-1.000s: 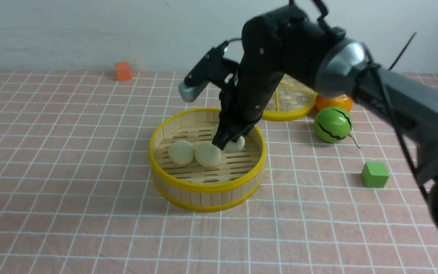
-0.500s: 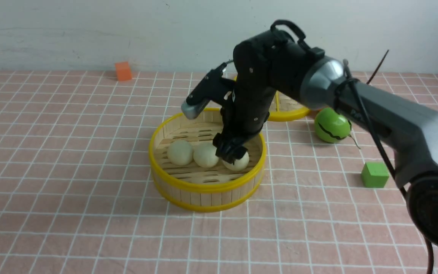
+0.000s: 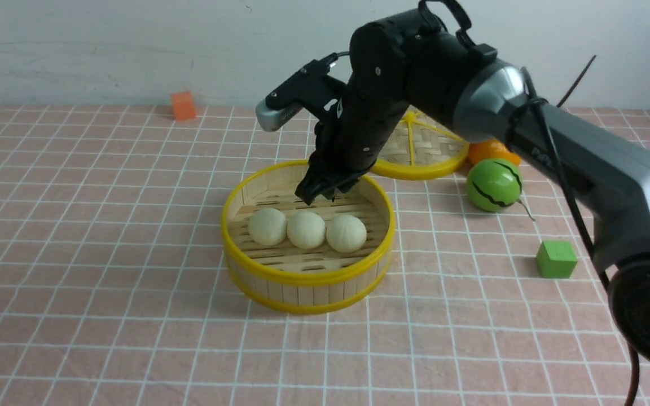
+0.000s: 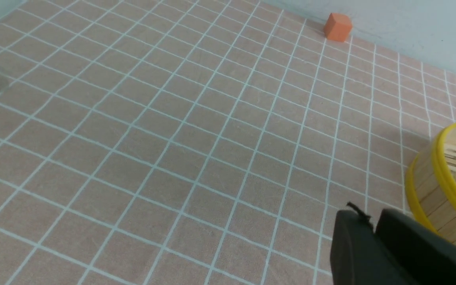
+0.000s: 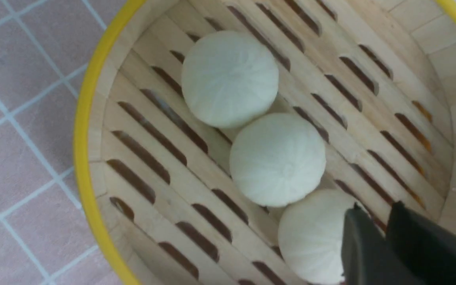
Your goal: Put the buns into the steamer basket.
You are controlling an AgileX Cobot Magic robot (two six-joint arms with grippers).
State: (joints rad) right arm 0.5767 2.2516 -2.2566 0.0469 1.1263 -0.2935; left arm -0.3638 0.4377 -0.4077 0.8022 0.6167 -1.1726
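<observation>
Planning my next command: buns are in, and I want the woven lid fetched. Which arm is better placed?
Right, likely. The right tool hangs over the far rim of the steamer basket, with the lid just behind on that side. The left tool sits off the basket's left side, away from it.

Three white buns (image 3: 306,229) touching in row inside bamboo steamer basket (image 3: 302,291).

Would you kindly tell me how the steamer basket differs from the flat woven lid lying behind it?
The steamer basket has an upright wooden wall, whereas the lid lies flat. The steamer basket's floor is made of slotted slats, while the lid is woven with yellow spokes. The steamer basket holds three buns; no bun shows on the visible part of the lid. Both are round, bamboo-coloured and yellow-rimmed.
</observation>
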